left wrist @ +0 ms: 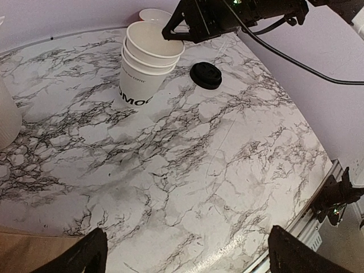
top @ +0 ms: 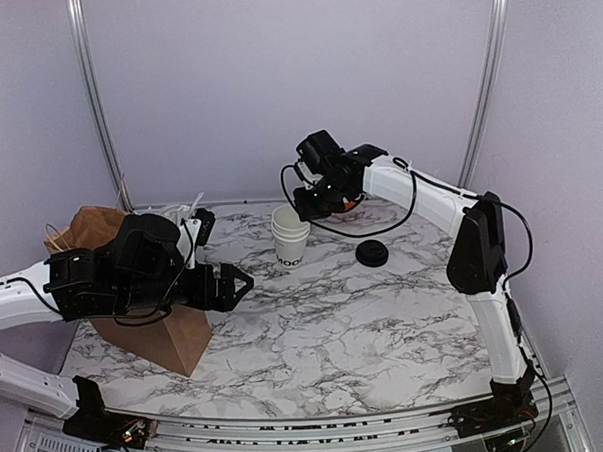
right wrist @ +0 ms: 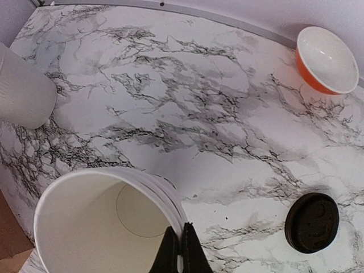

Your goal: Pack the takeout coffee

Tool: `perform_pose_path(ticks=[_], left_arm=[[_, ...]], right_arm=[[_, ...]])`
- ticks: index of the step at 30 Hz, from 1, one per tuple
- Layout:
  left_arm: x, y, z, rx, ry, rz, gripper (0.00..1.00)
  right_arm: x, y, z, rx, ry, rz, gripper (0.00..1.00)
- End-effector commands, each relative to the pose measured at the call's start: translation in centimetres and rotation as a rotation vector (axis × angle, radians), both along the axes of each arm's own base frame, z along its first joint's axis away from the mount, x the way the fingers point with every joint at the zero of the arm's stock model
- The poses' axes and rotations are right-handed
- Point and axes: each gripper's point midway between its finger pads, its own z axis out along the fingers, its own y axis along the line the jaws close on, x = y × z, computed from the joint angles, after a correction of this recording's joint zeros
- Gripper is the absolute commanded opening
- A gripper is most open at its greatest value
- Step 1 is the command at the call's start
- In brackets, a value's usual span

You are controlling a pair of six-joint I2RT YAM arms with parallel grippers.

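Right gripper (right wrist: 181, 250): pinched shut on the top rim of the cups (right wrist: 102, 227), likely to lift one free.
Position of cups: nested upright mid-table, black lid (right wrist: 311, 222) near.
Left gripper (top: 242, 285): wide open, empty, beside paper bag (top: 181, 336), probably waiting.

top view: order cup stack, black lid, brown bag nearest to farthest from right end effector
1. Stack of white tapered paper cups: rim pinched by the right end effector.
2. Round black plastic lid: lying right of the cups.
3. Brown paper bag: far left side.
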Motion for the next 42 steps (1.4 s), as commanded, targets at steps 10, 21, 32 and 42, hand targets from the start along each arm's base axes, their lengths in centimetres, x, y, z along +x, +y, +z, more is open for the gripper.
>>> perform_pose_path(ticks=[10, 21, 32, 42], left_arm=[[0.2, -1.1, 0.8, -0.034, -0.004, -0.020, 0.99], [0.3, -1.3, 0.7, -0.034, 0.003, -0.022, 0.99], [0.4, -1.8, 0.7, -0.032, 0.006, -0.027, 0.99], [0.4, -1.5, 0.8, -0.036, 0.002, -0.023, 0.99]], right_arm=[[-0.5, -1.0, 0.2, -0.003, 0.002, 0.010, 0.08], [-0.8, -1.5, 0.4, -0.013, -0.002, 0.002, 0.23], [-1.9, -0.8, 0.4, -0.016, 0.000, 0.020, 0.25], [-1.8, -0.6, -0.7, -0.023, 0.015, 0.017, 0.22]])
